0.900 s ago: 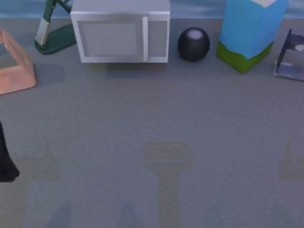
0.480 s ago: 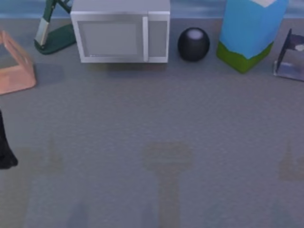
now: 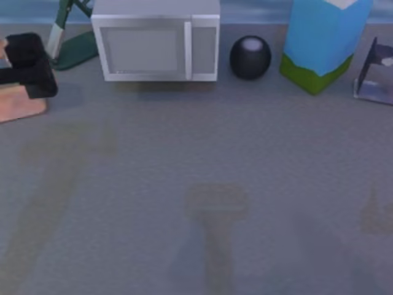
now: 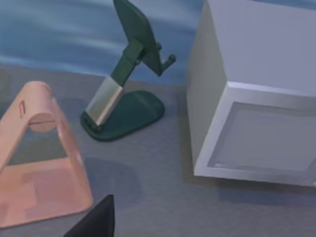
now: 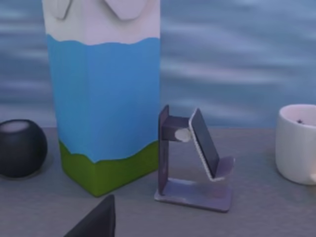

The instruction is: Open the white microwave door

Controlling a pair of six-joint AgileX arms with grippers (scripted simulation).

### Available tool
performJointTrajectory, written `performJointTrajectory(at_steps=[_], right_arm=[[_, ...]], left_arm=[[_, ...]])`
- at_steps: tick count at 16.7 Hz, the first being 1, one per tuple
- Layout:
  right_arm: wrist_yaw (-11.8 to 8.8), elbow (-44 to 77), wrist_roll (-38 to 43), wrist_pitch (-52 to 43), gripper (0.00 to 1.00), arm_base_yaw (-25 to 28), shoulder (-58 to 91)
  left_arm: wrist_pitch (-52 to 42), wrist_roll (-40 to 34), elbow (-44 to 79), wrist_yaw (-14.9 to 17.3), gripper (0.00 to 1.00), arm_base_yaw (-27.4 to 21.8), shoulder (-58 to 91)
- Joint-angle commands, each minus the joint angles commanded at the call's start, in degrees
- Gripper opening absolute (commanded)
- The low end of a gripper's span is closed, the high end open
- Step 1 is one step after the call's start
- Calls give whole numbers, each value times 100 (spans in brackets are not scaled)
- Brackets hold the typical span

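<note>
The white microwave [image 3: 156, 40] stands at the back of the table, left of the middle. Its door [image 3: 143, 50] is flat against the body, with the thin handle edge [image 3: 188, 50] next to the control strip. My left gripper [image 3: 29, 64] hovers at the far left over the pink stand, well left of the microwave and apart from it. It is open and holds nothing. In the left wrist view one dark fingertip [image 4: 98, 222] shows, with the microwave's side wall and door window [image 4: 266, 143] ahead. My right gripper is outside the top view. One of its fingertips [image 5: 98, 219] shows, and it holds nothing.
A pink stand [image 3: 21, 101] and a green phone stand [image 3: 69, 49] sit left of the microwave. To its right are a black ball speaker [image 3: 250, 56], a tall blue-and-green carton [image 3: 322, 43] and a purple phone stand [image 3: 374, 77]. A white mug [image 5: 297, 143] is beyond that.
My left arm has swung from low at the left edge up and inward to the pink stand, nearer the microwave. The door has not moved.
</note>
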Motion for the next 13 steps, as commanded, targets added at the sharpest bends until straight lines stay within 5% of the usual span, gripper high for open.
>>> performJointTrajectory(at_steps=[8,13], right_arm=[[0,0,0,0,100,0,0],[0,0,0,0,100,0,0]], left_arm=[[-1387,-1107,3987,-790,100,-1310,4783],[-1964,-1513,5423,-1093,100,-1811,6524]])
